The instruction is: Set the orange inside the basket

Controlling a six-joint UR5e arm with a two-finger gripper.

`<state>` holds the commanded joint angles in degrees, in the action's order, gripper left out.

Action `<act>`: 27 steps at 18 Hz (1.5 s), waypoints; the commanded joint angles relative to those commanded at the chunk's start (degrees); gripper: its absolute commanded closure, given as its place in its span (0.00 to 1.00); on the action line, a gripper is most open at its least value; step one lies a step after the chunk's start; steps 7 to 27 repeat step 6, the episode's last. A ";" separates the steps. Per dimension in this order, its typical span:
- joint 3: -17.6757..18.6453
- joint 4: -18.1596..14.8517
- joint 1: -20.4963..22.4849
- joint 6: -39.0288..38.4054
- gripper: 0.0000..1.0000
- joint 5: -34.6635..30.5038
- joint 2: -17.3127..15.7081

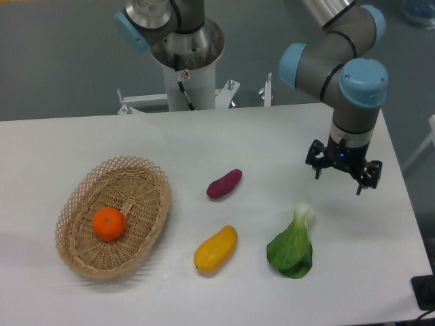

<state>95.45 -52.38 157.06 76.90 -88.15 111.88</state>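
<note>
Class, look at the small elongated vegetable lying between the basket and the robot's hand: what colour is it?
The vegetable is dark reddish-purple, shown clearly in the fixed camera view.

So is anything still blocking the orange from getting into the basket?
Nothing visible does: the orange already lies inside the basket. The gripper hangs empty and open at the table's far right, above the bok choy.

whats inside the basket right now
Only the orange sits inside the basket, resting on the woven floor left of centre. The patch of weave directly under the fruit is covered, so nothing can be told about it.
</note>
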 joint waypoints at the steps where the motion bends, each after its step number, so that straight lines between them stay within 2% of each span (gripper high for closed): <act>1: 0.00 0.00 -0.26 0.00 0.00 -0.27 0.00; 27: 0.00 0.09 -0.35 -0.09 0.00 -0.45 0.09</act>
